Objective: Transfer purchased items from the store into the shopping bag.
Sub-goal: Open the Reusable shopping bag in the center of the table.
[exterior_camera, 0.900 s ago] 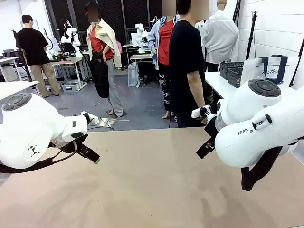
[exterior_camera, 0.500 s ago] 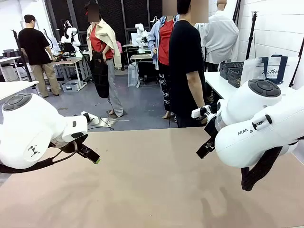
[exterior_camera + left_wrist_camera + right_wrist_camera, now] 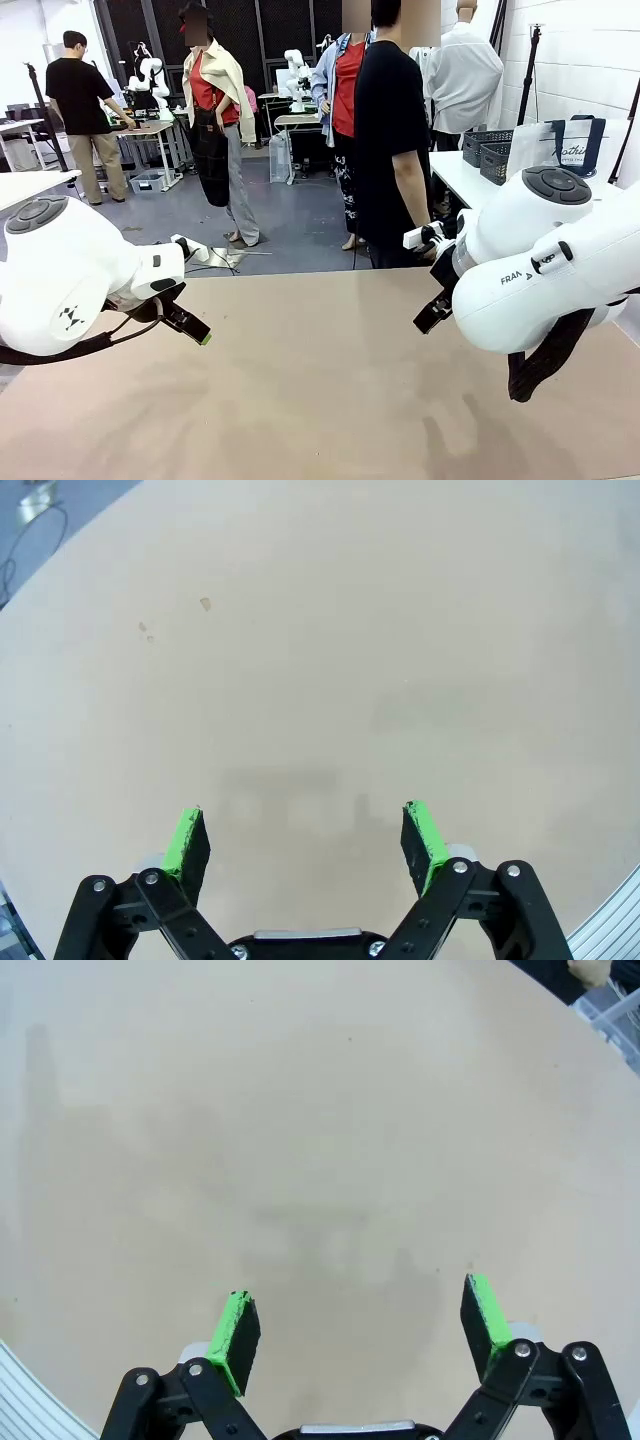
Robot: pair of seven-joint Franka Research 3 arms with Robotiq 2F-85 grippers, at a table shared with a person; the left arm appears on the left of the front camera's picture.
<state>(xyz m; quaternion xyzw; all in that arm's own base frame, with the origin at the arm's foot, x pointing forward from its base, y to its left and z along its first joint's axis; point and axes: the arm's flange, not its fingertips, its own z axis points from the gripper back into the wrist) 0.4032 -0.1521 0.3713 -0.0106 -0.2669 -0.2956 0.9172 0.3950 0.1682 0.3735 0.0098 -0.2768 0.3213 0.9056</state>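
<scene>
1. Front view: the table (image 3: 320,400) lies under both arms. The shopping bag (image 3: 573,150) stands well apart on a side table (image 3: 460,178), behind the right arm.
2. The bag looks whitish and thin, with navy straps upright. We judge that a long reach could topple or crumple it.
3. Left gripper (image 3: 305,830) and right gripper (image 3: 360,1325) hang released, holding nothing.

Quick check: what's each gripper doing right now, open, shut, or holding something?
Left gripper: open, nothing between the pads.
Right gripper: open, nothing between the pads.
</scene>
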